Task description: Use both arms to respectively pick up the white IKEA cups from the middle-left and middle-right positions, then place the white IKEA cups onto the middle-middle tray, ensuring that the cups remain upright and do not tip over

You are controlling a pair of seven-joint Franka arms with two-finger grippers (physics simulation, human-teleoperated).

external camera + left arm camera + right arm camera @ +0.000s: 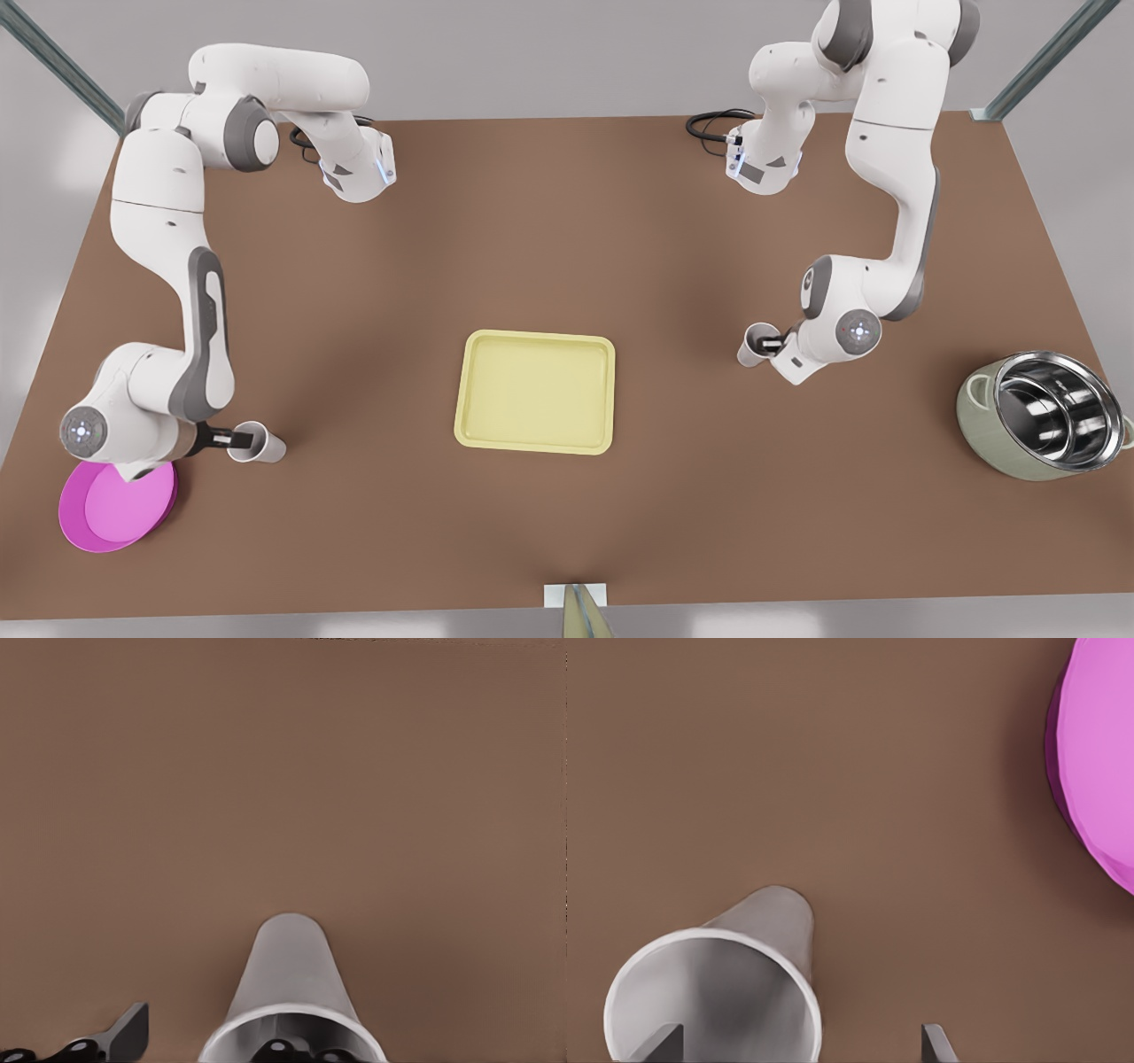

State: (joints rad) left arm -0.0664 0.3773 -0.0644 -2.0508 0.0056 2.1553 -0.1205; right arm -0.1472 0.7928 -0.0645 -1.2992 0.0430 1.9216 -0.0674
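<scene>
**Squarely over the cup walls before either pinch closes**

Now the step in hand, as I judge it, is the grasp itself: both small plain white tapered cups stand on the brown desk (pixel 532 221), neither lifted, and the flat pale yellow rectangular tray (pixel 535 390) lies between them, well apart from each.

The right gripper (pixel 232 436) is at the front view's left, low over the cup beside the round magenta-pink dish (pixel 115 509). In the right wrist view its jaws are wide apart, one finger (pixel 666 1043) inside the cup's mouth (pixel 713 1001) and the other outside, so they straddle the wall without pressing it.

The left gripper (pixel 780 342) is at the front view's right, at the rim of the cup nearer the large steel-lined grey-green pot (pixel 1036 425). The left wrist view shows that cup (pixel 288 979) with one finger (pixel 128 1028) outside it and dark parts within the mouth; its jaws also look apart.

To do this well, each pinch should probably close slowly on the wall, deep enough not to slip, and the lift should go straight up before any sideways travel. A one-sided rim grip could tilt a light cup, so the wrists want keeping level.

Both arms reach forward with elbows raised and wrists bent down towards the desk.
</scene>
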